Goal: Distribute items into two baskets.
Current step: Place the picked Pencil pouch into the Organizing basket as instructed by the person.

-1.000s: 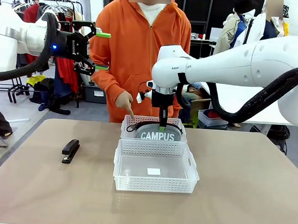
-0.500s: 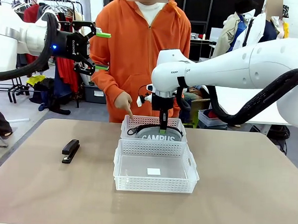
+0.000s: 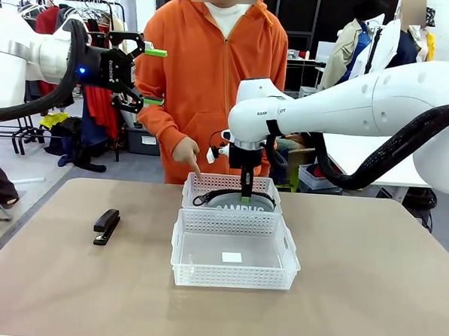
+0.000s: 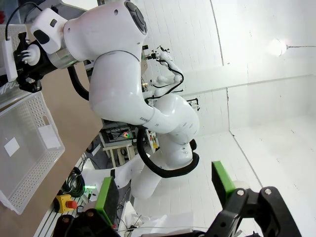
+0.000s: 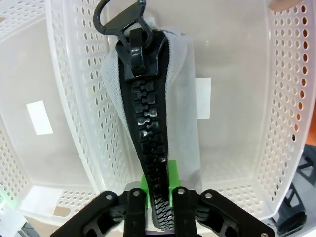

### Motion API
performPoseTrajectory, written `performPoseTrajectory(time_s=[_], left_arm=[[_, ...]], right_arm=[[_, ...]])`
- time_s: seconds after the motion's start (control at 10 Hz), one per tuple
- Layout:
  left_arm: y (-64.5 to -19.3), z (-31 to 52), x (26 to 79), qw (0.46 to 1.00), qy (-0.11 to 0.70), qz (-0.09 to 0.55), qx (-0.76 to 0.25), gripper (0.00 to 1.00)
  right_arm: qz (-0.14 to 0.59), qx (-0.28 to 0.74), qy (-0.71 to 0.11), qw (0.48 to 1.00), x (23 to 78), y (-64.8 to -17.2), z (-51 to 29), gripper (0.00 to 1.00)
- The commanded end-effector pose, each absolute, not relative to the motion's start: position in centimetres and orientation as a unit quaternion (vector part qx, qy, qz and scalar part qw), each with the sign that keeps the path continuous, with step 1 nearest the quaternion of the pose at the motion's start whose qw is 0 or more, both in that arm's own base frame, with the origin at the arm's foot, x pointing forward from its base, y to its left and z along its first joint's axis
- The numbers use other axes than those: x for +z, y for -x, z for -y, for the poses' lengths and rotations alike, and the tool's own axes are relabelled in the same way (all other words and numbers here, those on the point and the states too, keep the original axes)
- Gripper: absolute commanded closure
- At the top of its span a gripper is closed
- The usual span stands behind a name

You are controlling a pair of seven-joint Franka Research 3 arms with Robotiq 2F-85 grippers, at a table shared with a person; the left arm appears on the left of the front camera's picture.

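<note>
My right gripper (image 3: pixel 245 197) hangs over the far basket (image 3: pixel 197 183), shut on the black zipper edge of the grey pouch (image 3: pixel 234 201). The pouch sits low inside that basket. In the right wrist view the pouch (image 5: pixel 148 113) stands on edge between my fingers (image 5: pixel 158 197), within the far basket's lattice wall (image 5: pixel 281 98). The near basket (image 3: pixel 234 274) holds only a white label. The black stapler (image 3: pixel 106 226) lies on the table at the left. My left gripper (image 3: pixel 155 76) is raised at the upper left, open and holding nothing; its green pads (image 4: pixel 106 197) stand wide apart.
A person in an orange hoodie stands at the far side, one hand (image 3: pixel 188 152) pointing down at the far basket's left corner. The two baskets touch, one behind the other. Bare tabletop (image 3: pixel 369 281) lies to the right and front.
The right gripper has lowered the pouch into the far basket; its "CAMPUS" lettering has sunk behind the near basket's rim. The left arm and the stapler have not moved.
</note>
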State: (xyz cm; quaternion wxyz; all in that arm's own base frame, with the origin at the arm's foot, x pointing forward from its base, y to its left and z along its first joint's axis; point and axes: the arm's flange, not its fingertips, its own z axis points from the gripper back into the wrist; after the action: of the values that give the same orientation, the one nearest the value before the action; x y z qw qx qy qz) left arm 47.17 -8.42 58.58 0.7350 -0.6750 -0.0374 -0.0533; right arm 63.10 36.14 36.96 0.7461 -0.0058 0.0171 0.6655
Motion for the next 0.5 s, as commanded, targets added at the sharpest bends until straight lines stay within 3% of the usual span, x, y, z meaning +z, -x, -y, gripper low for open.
performPoseTrajectory(time_s=[0.0,0.2,0.4], left_arm=[[-47.04,8.38,58.77,0.734,0.676,0.039,-0.054,0.00],[-47.04,8.38,58.77,0.734,0.676,0.039,-0.054,0.00],[-47.04,8.38,58.77,0.734,0.676,0.039,-0.054,0.00]], right_arm=[[-0.010,0.653,0.015,0.757,37.33,-62.94,-36.04,0.42],[-0.006,0.650,0.013,0.760,37.58,-62.97,-36.03,0.06],[-0.001,0.647,0.009,0.763,38.23,-63.13,-35.81,0.00]])
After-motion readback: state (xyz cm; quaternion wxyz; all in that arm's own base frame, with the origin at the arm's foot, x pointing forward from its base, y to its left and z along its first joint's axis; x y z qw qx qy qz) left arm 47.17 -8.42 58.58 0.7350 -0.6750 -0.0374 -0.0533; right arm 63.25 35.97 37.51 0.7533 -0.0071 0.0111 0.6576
